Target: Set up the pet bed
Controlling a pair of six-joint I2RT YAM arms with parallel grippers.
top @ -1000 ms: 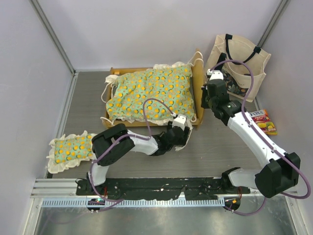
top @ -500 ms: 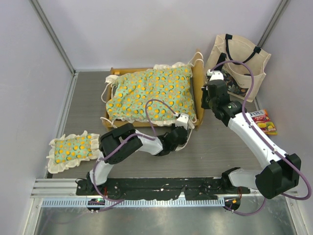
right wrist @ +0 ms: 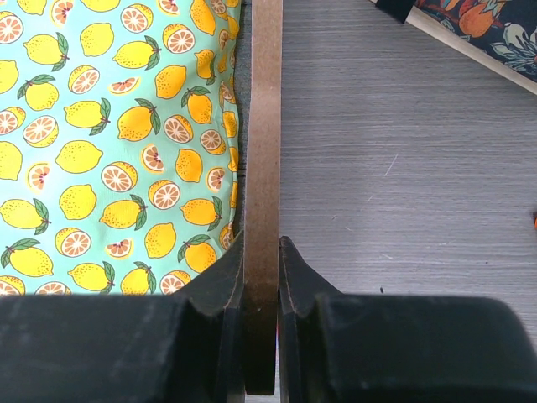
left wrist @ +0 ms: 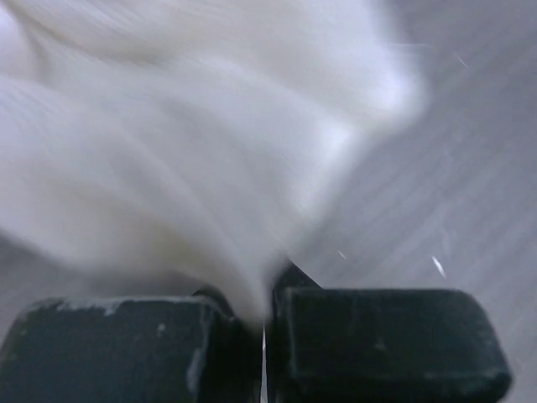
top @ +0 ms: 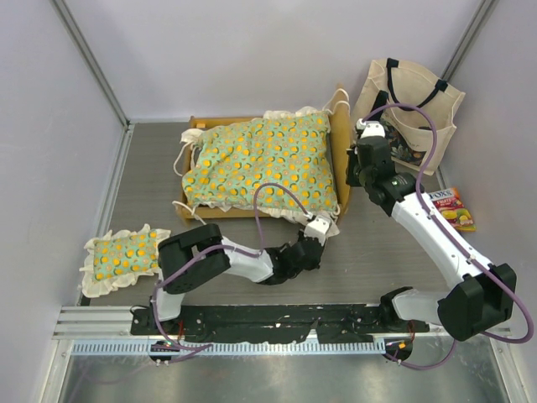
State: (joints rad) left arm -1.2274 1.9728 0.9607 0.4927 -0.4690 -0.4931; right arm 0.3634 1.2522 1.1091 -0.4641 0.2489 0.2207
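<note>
The pet bed's light-wood frame (top: pixel 195 124) stands at the back of the table, with its curved headboard (top: pixel 340 151) on the right. The green citrus-print mattress cushion (top: pixel 260 164) lies bunched on the frame. Its cream ruffle (top: pixel 329 222) spills over the near right corner. My left gripper (top: pixel 320 228) is shut on that ruffle (left wrist: pixel 210 168); in the left wrist view the cloth runs into the closed jaws of the left gripper (left wrist: pixel 267 323). My right gripper (top: pixel 350 170) is shut on the headboard's top edge. In the right wrist view the right gripper (right wrist: pixel 262 277) pinches the headboard (right wrist: pixel 265 126), with the cushion (right wrist: pixel 109 143) to its left.
A small matching ruffled pillow (top: pixel 126 254) lies on the table at the near left. A cream tote bag (top: pixel 411 109) leans at the back right, and its edge (right wrist: pixel 487 25) shows in the right wrist view. A candy packet (top: pixel 453 208) lies by the right wall.
My left gripper closed on the cushion's ruffle and drew back toward the near right, pulling the ruffle with it. The right arm has not moved.
</note>
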